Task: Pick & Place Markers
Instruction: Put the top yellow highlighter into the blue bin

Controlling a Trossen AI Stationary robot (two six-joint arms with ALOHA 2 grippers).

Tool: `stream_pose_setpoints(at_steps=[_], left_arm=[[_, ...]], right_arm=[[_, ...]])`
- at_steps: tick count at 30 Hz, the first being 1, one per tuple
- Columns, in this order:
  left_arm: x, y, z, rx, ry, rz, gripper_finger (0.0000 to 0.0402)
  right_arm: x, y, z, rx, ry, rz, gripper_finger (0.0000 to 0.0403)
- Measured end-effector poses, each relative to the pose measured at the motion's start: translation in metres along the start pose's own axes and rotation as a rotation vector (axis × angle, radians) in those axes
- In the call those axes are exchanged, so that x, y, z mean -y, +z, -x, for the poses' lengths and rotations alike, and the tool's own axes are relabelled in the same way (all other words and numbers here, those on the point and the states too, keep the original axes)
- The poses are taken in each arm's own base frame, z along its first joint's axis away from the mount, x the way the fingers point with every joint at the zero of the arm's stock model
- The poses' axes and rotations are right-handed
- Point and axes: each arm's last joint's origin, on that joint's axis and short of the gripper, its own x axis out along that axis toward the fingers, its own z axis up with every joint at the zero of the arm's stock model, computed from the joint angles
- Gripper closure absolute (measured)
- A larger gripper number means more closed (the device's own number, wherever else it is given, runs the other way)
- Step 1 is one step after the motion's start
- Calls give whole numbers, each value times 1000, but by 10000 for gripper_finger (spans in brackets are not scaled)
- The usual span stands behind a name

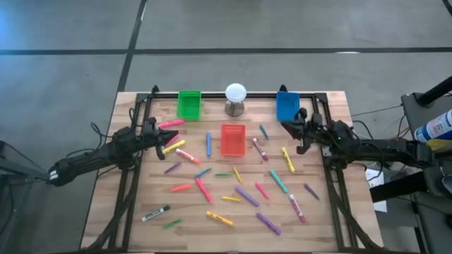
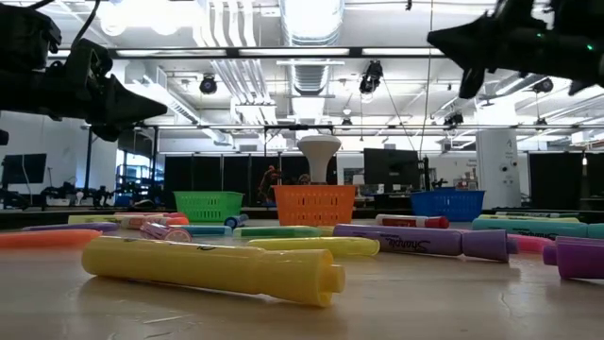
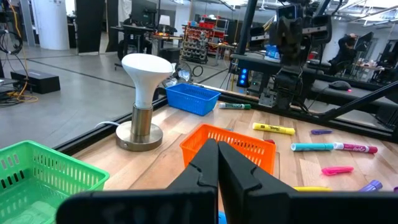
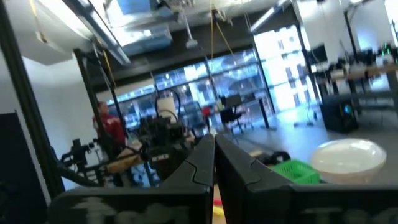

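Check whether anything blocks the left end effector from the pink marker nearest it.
Nothing visible does. The left end effector, shut and empty, hovers right beside the pink marker at the table's left edge, with only bare wood between.

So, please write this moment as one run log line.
left gripper: shut, empty | right gripper: shut, empty | markers: scattered on table | red bin: empty

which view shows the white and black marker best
The high view: the white-and-black marker lies fully visible near the table's front left corner, apart from the others. The low view and both wrist views don't show it recognisably.
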Motion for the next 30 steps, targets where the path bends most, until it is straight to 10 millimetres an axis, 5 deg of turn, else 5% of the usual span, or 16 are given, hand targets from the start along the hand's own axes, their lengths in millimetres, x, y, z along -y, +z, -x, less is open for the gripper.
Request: stream_pose_setpoints(at_steps=[9, 18, 25, 30], left_arm=[[0, 0, 0, 0, 0, 0, 399], [0, 0, 0, 0, 0, 0, 399], [0, 0, 0, 0, 0, 0, 399], [0, 0, 0, 0, 0, 0, 399]], right_arm=[[3, -13, -49, -363, -149, -45, 394], [-16, -10, -91, -740, -376, -54, 391], [-29, 0, -95, -1044, -580, -153, 330], [-44, 13, -78, -1139, -755, -163, 271]])
